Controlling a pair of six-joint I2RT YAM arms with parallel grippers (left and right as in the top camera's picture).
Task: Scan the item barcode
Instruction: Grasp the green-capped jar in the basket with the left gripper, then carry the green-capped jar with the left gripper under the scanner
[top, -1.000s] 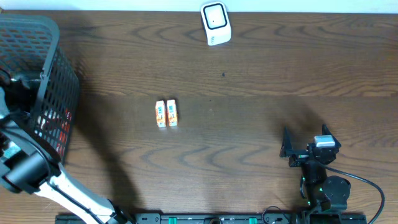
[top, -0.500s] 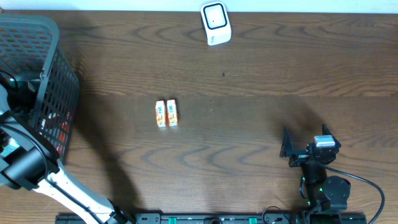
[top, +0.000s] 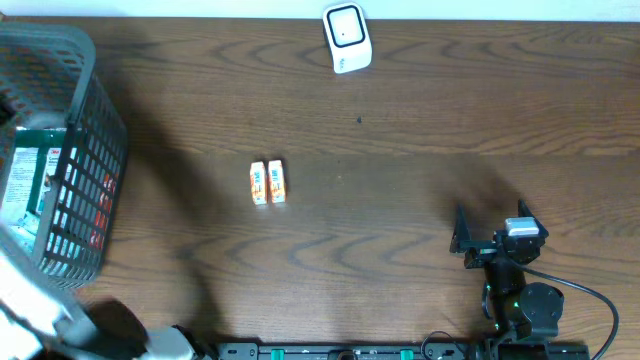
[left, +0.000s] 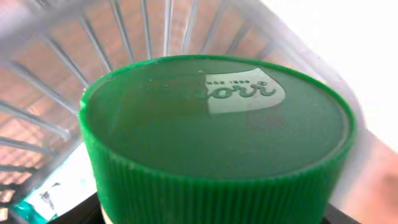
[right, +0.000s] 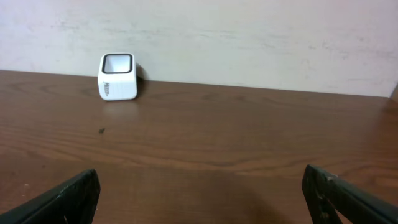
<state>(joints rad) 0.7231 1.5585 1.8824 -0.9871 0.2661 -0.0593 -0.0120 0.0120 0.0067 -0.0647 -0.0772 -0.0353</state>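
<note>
1. Squarely before the left wrist camera, a green-capped container (left: 217, 143) was being lifted above the wire basket (top: 95, 150); the left gripper's jaws were closed on it.
2. Right gripper (right: 200, 177) stood wide open and empty over the table (top: 400, 120), well apart from the scanner (top: 347, 38).

black right arm (top: 525, 300) with a looping cable; white left arm (top: 45, 315), black joint.

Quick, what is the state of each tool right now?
Left tool: gripping the container; green ribbed cap fills its view.
Right tool: open, holding nothing.
</note>
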